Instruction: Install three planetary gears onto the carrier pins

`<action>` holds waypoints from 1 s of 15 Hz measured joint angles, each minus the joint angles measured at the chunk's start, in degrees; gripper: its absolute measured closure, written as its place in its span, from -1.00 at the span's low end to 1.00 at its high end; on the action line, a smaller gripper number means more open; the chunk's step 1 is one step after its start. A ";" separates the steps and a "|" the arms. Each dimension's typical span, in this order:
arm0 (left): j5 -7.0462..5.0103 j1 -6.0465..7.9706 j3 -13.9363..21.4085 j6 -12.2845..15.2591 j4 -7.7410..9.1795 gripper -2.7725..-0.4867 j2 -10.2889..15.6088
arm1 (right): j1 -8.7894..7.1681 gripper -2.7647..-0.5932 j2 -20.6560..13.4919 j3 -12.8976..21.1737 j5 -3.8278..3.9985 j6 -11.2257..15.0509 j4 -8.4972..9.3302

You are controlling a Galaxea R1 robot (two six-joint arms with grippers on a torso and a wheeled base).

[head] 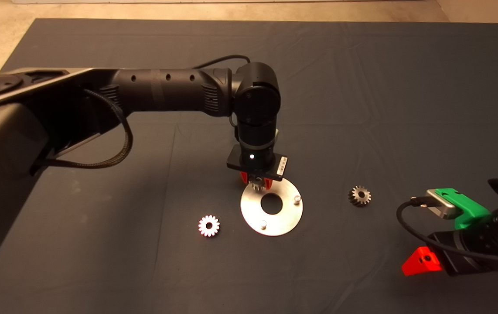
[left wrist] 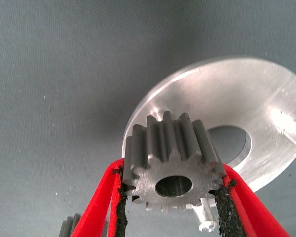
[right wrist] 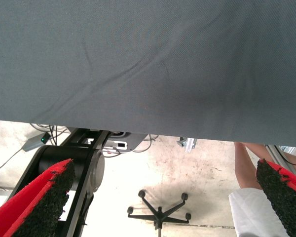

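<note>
My left gripper hangs over the far-left rim of the shiny carrier disc. It is shut on a grey planetary gear, pinched between the red fingers just above the disc. One carrier pin shows beside the gear's rim, outside its centre hole. Two other pins stand bare on the disc. A bright silver gear lies flat on the mat left of the disc, and a darker gear lies to its right. My right gripper waits open at the lower right.
The dark mat has shallow creases. The left arm spans the mat's left half. The parked right arm shows one red finger and a looping cable. Past the mat's edge are a chair base and a person's leg.
</note>
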State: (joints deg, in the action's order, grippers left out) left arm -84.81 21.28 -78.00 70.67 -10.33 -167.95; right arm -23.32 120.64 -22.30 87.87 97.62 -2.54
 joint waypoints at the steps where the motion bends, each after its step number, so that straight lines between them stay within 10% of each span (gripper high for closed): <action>1: 0.20 -0.01 -0.24 -0.05 0.02 0.56 0.00 | 0.00 -0.97 0.01 0.00 -0.02 0.00 0.00; 12: 0.33 0.16 1.35 0.00 0.00 0.28 0.04 | 0.00 -0.97 0.00 0.00 0.00 0.00 0.00; 15: 0.30 3.31 4.97 0.24 3.39 0.15 1.02 | 0.00 -0.97 0.00 0.00 0.00 0.01 0.00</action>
State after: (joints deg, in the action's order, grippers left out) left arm -84.51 24.59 -73.03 70.91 -6.94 -166.93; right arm -23.32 120.64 -22.30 87.87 97.63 -2.54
